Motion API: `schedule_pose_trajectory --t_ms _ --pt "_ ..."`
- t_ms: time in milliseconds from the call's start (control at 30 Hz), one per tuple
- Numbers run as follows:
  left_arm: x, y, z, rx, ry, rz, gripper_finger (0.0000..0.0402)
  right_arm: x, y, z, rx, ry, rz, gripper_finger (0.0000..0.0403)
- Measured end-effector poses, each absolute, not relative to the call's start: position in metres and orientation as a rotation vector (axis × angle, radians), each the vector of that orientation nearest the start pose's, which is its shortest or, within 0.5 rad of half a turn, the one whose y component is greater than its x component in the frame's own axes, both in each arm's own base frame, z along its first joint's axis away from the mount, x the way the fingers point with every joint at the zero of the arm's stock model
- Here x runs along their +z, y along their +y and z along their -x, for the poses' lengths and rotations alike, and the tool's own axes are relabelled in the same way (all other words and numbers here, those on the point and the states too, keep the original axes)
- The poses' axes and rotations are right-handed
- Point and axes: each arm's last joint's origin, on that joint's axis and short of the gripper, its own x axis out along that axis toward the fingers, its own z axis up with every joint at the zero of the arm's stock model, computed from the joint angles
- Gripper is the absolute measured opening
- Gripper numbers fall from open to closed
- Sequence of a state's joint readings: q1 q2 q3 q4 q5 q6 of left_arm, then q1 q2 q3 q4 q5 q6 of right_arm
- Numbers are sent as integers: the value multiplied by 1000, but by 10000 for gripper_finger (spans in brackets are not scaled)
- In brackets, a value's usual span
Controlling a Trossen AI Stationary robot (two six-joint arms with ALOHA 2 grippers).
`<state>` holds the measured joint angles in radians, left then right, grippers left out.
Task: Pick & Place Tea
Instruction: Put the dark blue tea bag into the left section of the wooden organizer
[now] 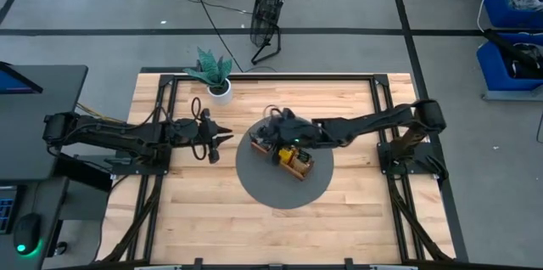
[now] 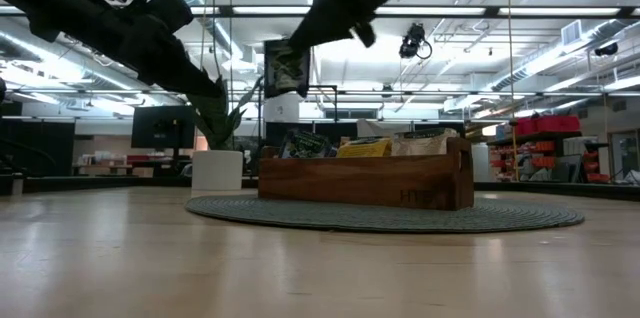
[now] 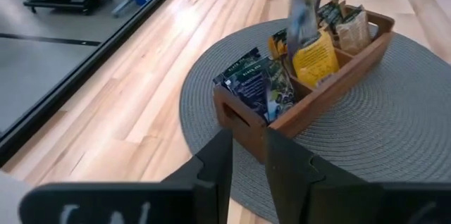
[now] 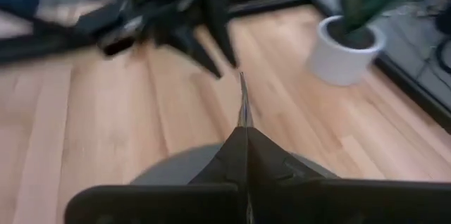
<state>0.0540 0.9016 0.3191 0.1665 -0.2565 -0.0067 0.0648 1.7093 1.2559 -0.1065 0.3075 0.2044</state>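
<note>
The right gripper [image 4: 246, 136] hangs above the wooden tray [image 3: 310, 101] on the round grey mat [image 3: 394, 132], its jaws pinched on a thin tea sachet [image 4: 244, 104] seen edge-on. Other sachets [image 3: 257, 83] fill the tray. The left gripper [image 3: 246, 157], jaws narrowly parted and empty, points toward the tray's near end.
</note>
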Motion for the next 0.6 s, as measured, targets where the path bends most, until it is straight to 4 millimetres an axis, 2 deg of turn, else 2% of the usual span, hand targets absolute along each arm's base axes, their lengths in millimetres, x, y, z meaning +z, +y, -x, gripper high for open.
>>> schedule_pose_trajectory --t_ms 67,200,367,600 --pt "187 17 -180 319 413 -38 83 255 16 -373 -353 478 -137 0" --pt "187 18 -180 344 418 -53 83 242 20 -366 -412 421 -192 0" --pt "187 18 -180 353 419 -65 83 228 30 -367 -481 435 -211 0" --pt "187 19 -180 365 419 -68 83 219 40 -370 -514 434 -222 0"
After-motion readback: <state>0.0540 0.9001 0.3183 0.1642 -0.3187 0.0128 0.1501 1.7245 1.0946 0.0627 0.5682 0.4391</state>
